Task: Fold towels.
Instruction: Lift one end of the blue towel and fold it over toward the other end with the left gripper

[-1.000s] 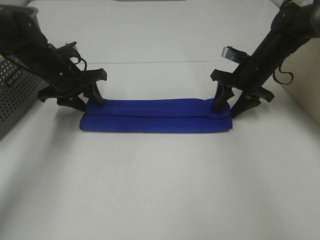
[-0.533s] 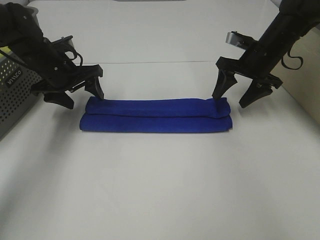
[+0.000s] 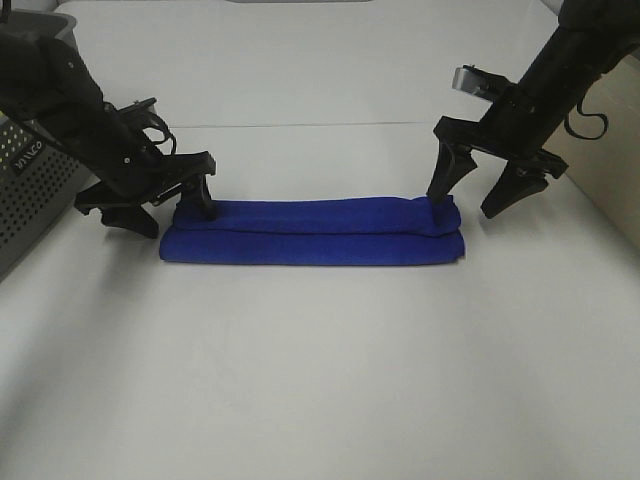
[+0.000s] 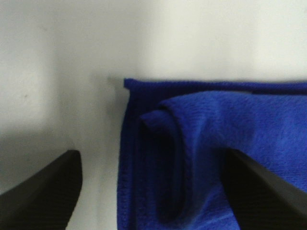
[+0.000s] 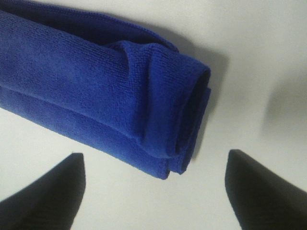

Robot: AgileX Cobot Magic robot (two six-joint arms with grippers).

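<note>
The left hand (image 3: 172,212) is held low and tilted at the left end of the blue towel (image 3: 310,235), spread wide, with nothing gripped. The right hand (image 3: 467,203) is angled down at the right end, likewise spread and empty. The towel is laid folded into a long band mid-way across the white table (image 3: 320,370). A grey perforated box (image 3: 25,190) is seen at the left edge.

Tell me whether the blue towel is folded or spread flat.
Folded. The blue towel lies as a narrow strip, and both wrist views show doubled layers at its ends.
</note>
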